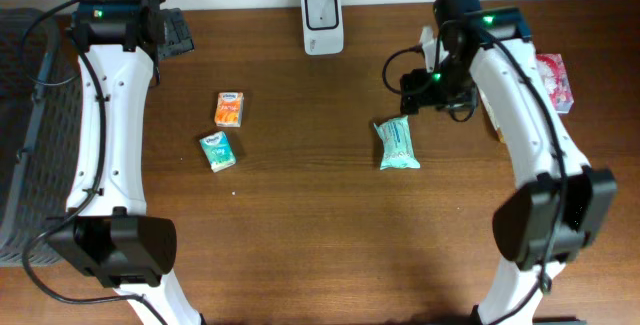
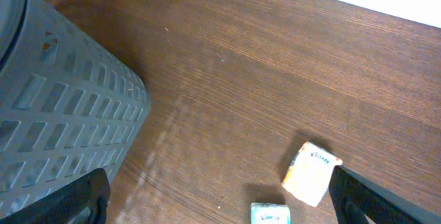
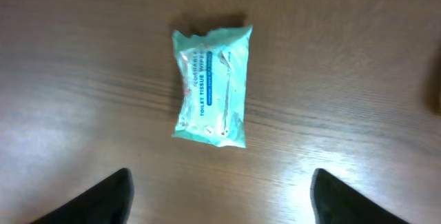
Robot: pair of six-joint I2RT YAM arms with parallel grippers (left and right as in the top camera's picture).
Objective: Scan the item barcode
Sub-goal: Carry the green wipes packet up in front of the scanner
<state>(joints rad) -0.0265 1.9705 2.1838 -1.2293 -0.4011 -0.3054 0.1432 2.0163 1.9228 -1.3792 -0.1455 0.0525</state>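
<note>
On the brown desk [image 1: 300, 225] the teal wipes pack [image 3: 210, 86] lay flat, close before the right claw [image 3: 222, 200], which was spread wide and empty. It needed to centre, then pinch squarely across the pack's narrow width.

The left gripper [image 2: 224, 200] hangs with jaws spread wide; the right gripper [image 3: 224, 200], pointing downward, seems parted too.

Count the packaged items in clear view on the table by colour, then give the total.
Teal: 2, the teal tissue pack and the teal toilet tissue wipes pack
Orange: 1, the orange tissue pack
Red and white: 1, the red and white packet
Total: 4
</note>
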